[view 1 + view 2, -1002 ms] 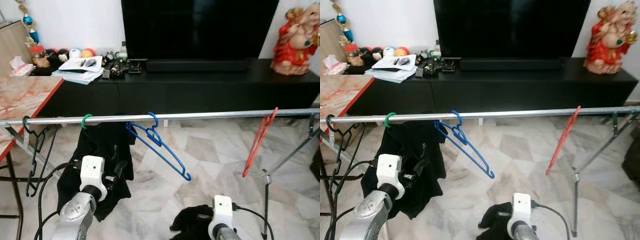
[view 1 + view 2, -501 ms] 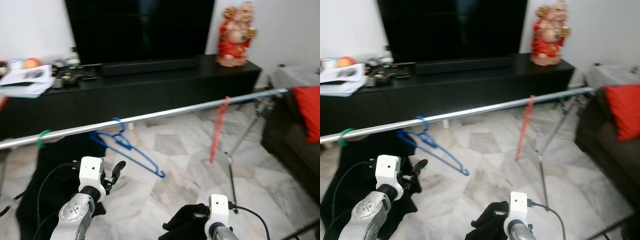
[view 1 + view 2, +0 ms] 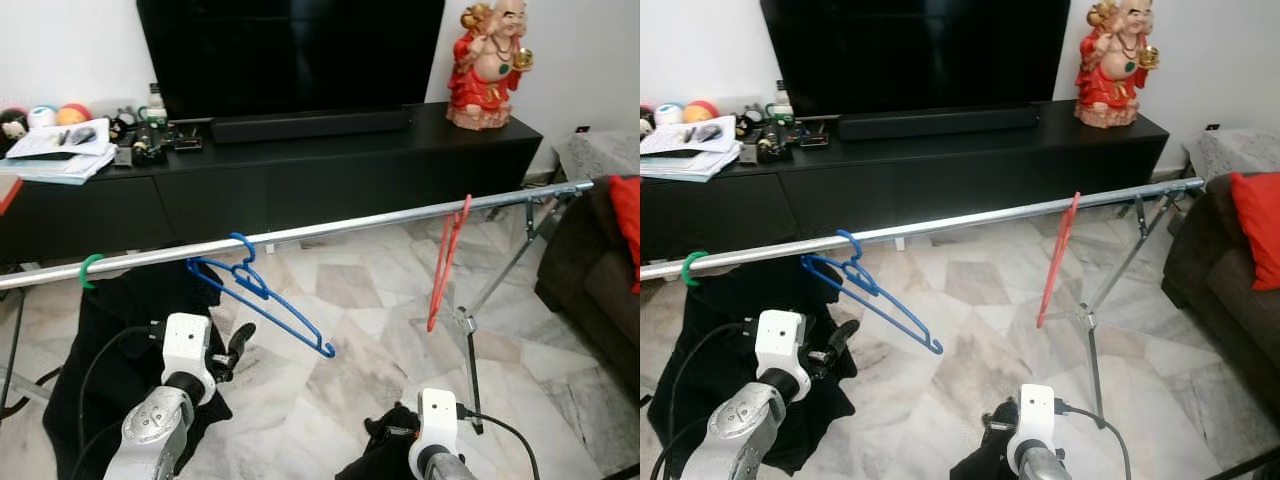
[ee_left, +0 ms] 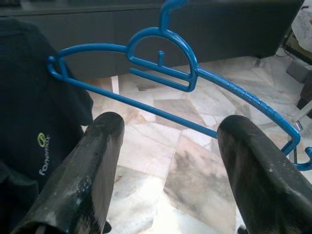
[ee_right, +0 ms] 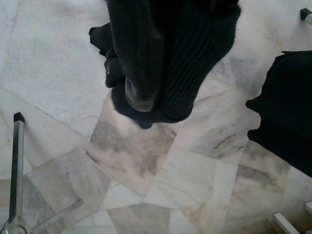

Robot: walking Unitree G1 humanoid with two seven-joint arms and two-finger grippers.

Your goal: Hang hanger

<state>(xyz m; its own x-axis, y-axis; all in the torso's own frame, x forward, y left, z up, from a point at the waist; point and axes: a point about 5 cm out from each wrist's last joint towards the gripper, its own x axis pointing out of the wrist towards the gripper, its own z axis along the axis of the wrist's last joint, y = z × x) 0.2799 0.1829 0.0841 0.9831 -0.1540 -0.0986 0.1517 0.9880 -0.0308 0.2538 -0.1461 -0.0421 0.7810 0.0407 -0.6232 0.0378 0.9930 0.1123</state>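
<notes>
Blue hanger: hooked on rail, tilted, just ahead of my left fingers, which are spread, holding nothing.
Right gripper: pinching black garment.
Risk: a careless reach could nudge the hanger off the rail; the garment may slip.

A blue plastic hanger is hooked over a silver metal rail that is stretched across the scene from nine o'clock to three o'clock. The hanger is tilted, its long arm sloped down toward four o'clock, where it is ended in a small upturned hook. Its other arm is seen against a dark garment hung at its nine o'clock.
</notes>
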